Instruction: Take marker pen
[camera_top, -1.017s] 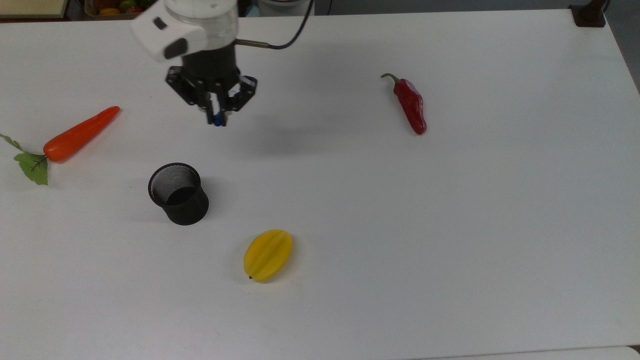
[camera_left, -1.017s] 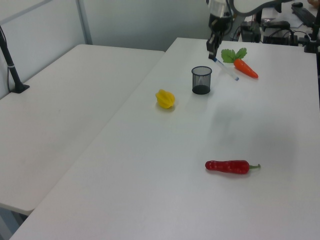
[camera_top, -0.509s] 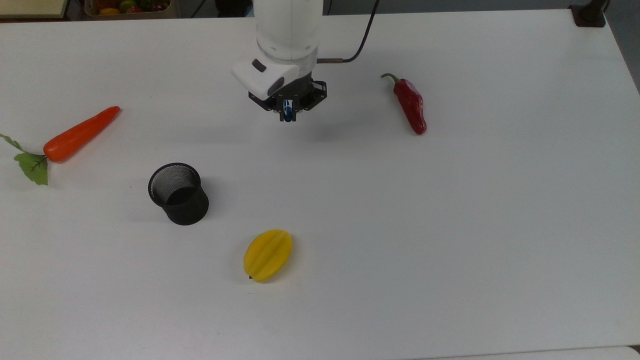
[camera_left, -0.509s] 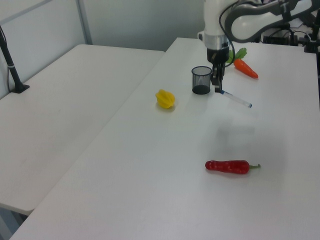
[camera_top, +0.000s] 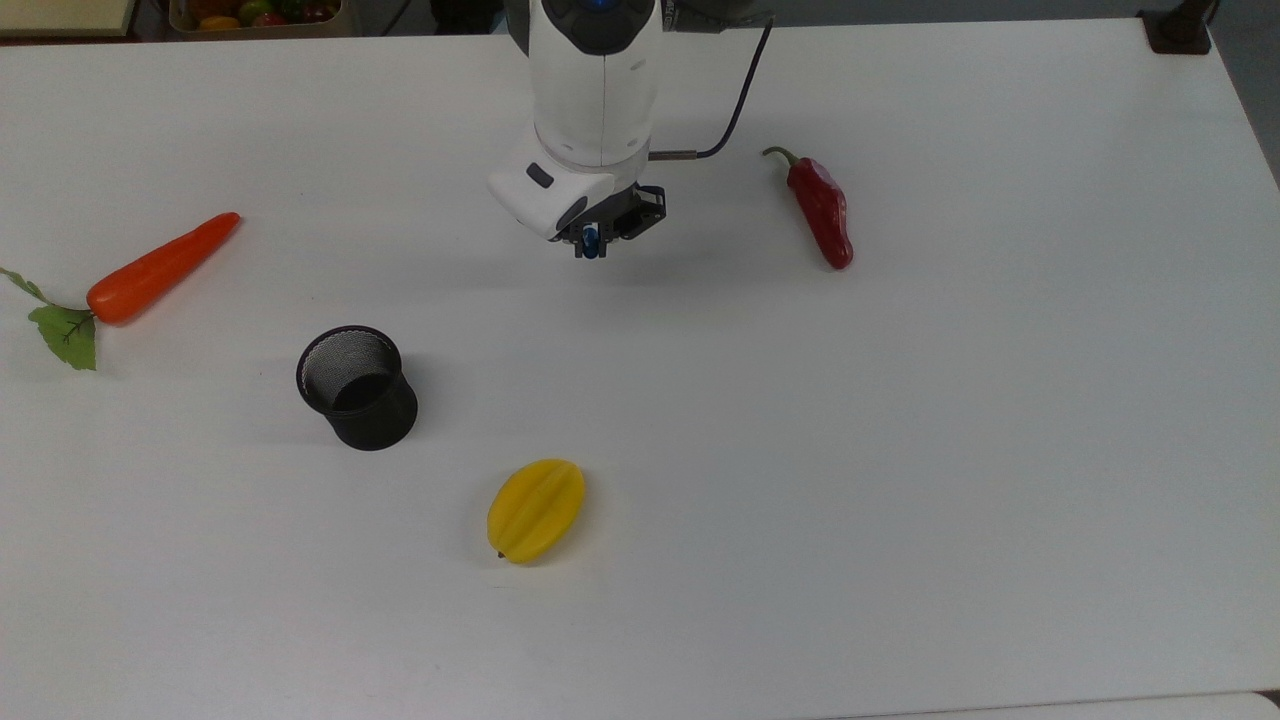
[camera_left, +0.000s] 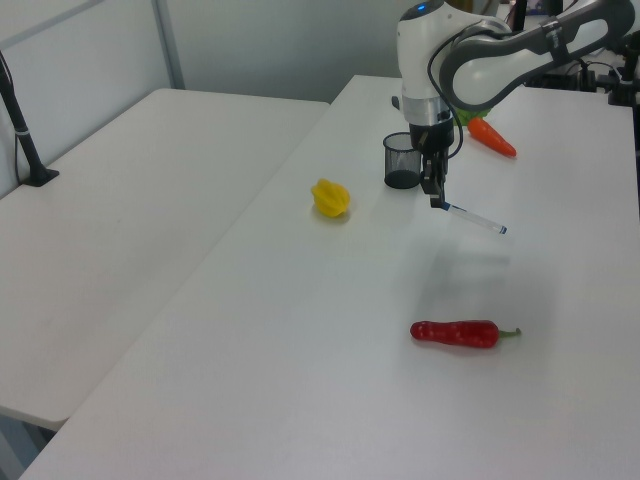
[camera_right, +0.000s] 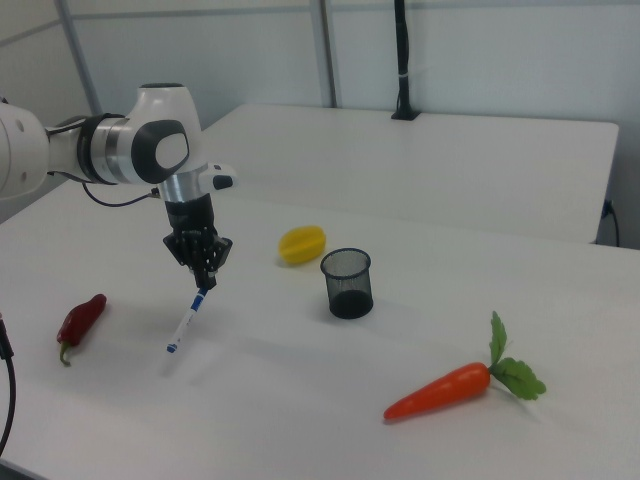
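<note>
Above the white table (camera_top: 900, 480), between the mesh cup (camera_top: 357, 388) and the red chilli (camera_top: 822, 209), the gripper (camera_right: 203, 283) pinches the marker pen (camera_right: 187, 320) by its capped end, the barrel slanting down clear of the surface. The take looks done; next comes carrying it off steadily. Open table lies all around, edges well away.

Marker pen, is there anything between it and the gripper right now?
Nothing visible does. The gripper is shut on the marker pen at its upper end, and the pen hangs slanted over the bare table, apart from the chilli and the mesh cup.
</note>
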